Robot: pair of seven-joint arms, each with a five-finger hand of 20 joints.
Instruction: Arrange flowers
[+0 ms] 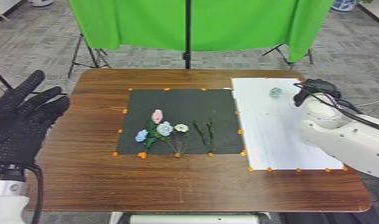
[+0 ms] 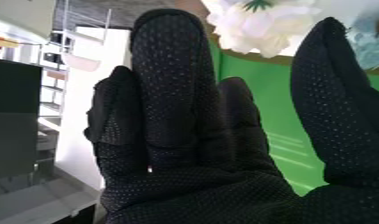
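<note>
The left hand (image 1: 24, 117) at nine o'clock and right hand (image 1: 320, 88) at two have open fingers (image 2: 168, 75), while flowers (image 1: 164, 128) lie fanned, presumably (rather sweetly) to show every bloom.

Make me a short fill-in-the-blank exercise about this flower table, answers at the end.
On the dark mat, the flower farthest from the robot is ____. In the head view, the white sheet lies to the mat's ____. The curtain beyond the table is ____.
Missing words: pink; right; green
</note>
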